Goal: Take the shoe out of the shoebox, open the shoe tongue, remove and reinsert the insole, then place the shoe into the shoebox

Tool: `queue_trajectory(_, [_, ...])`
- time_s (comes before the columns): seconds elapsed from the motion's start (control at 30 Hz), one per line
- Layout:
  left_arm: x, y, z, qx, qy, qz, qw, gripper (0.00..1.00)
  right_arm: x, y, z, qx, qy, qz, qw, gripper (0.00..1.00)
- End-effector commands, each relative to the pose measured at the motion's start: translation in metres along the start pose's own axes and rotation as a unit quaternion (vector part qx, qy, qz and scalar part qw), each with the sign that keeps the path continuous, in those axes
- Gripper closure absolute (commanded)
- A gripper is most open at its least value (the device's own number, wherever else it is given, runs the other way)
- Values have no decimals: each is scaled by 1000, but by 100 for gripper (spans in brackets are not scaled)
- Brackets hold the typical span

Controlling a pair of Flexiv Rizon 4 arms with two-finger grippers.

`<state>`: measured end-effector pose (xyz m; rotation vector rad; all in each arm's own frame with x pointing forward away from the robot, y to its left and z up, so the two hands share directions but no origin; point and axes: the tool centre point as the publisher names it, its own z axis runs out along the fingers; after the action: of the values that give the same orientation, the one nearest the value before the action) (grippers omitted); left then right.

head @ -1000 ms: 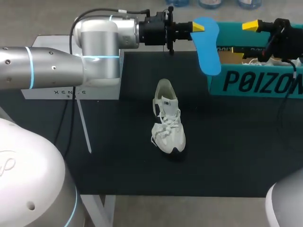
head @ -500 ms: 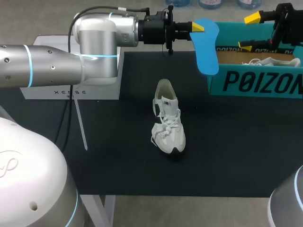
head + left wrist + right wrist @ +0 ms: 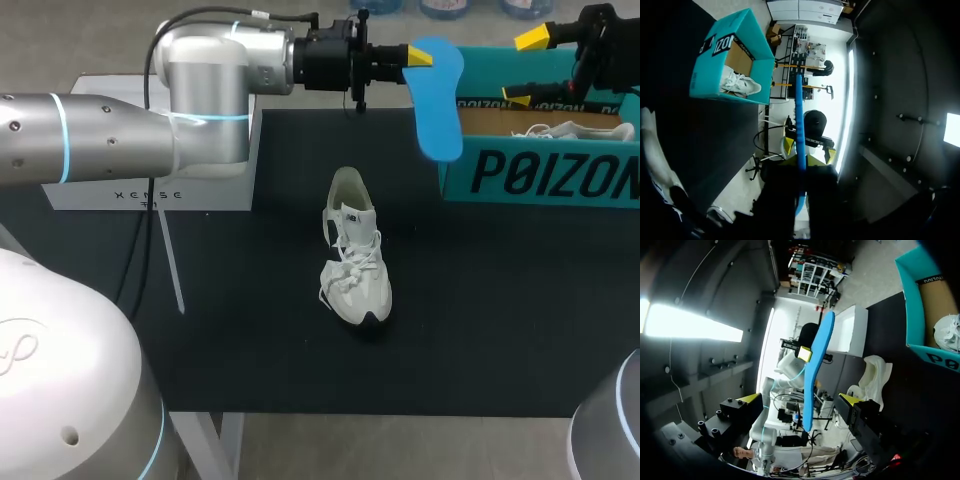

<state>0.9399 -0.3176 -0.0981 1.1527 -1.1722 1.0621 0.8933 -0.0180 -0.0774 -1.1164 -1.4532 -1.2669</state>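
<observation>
Head view shows the left gripper (image 3: 418, 56) high over the far side of the table (image 3: 250, 330), its yellow-tipped jaws closed narrowly on the upper end of the blue insole (image 3: 437, 105), which hangs downward just beside the near-left corner of the teal shoebox (image 3: 540, 172). Seen from the left wrist view, the insole (image 3: 799, 115) is edge-on, a thin blue strip pinched between the two fingers of the left gripper (image 3: 800, 165), with the shoebox (image 3: 707, 75) off to one side. The right gripper (image 3: 524, 67) hovers above the shoebox with its jaws spread wide and nothing between them; its wrist view has the right gripper (image 3: 800, 399) gaping, the insole (image 3: 815, 370) ahead of it and apart from both fingers. The white shoe (image 3: 353, 255) stands upright near the middle of the table, well apart from both grippers, its heel toward the far edge. A second shoe (image 3: 572, 130) lies inside the shoebox.
</observation>
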Motion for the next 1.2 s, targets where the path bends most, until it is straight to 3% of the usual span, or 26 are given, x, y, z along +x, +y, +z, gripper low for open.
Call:
queue_trajectory(0.03, [1,2,-1,0,1,41,999,100,-1,1,1,1,0,0,1000,0])
queue_trajectory(0.17, [1,6,2,-39,-61,168,983,100,-1,1,1,1,0,0,1000,0])
queue_trajectory(0.2, [1,9,4,-50,-30,205,977,100,-1,1,1,1,0,0,1000,0])
queue_trajectory(0.6, [0,8,3,-46,-26,204,977,100,-1,1,1,1,0,0,1000,0])
queue_trajectory(0.63, [2,10,4,-52,-37,246,967,100,-1,1,1,1,0,0,1000,0])
queue_trajectory(0.73, [0,16,13,-56,-183,421,887,100,-1,1,1,1,0,0,1000,0])
queue_trajectory(0.8, [3,18,18,-35,-229,538,810,100,-1,1,1,1,0,0,1000,0])
queue_trajectory(0.87, [5,26,23,-29,-240,629,739,100,-1,1,1,1,0,0,1000,0])
queue_trajectory(0.9, [4,26,23,-12,-289,652,701,100,-1,1,1,1,0,0,1000,0])
queue_trajectory(0.93, [3,26,23,0,-300,672,677,100,-1,1,1,1,0,0,1000,0])
queue_trajectory(1.2, [3,26,23,0,-300,672,677,100,-1,1,1,1,0,0,1000,0])
